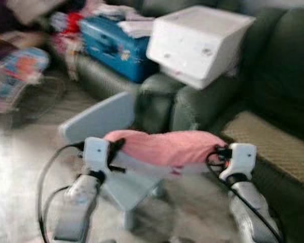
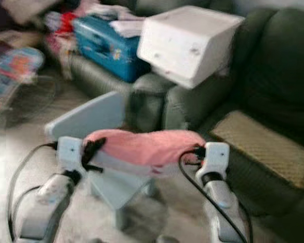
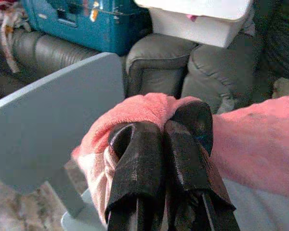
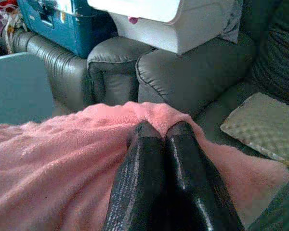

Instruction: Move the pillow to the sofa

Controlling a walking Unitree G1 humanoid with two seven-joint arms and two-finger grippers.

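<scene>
pink pillow point(image 1: 164, 147) is held up between both arms, above a pale blue chair point(image 1: 104, 119), not on the sofa point(image 1: 273, 101) yet. left gripper point(image 3: 159, 139) is pinched tight on the pillow's left end; the wrist view shows its two black fingers point(image 3: 135, 168) pressed together with pink fabric bunched around the tips. right gripper point(image 4: 161, 137) is clamped the same way on the right end, fingers point(image 4: 185, 159) together and sunk into the fleece. holding at both ends keeps the soft pillow stretched level so it does not sag or fold; judged, that also lets it be laid flat.

head views are blurred, so likely the robot is walking or turning. sofa is dark green, ahead and to the right. a tan mat point(image 1: 271, 144) lies on its seat, free of clutter, near the right gripper. a white box point(image 1: 197, 43) sits on the armrests further back, and a blue case point(image 1: 114, 45) sits on the seat to the left with clothes piled by it.

judged stage: carrying, drop-off not done. the mat seat looks like the open spot; the box and case block the other seats. risk: thin pinch on fleece could slip at one end.
</scene>
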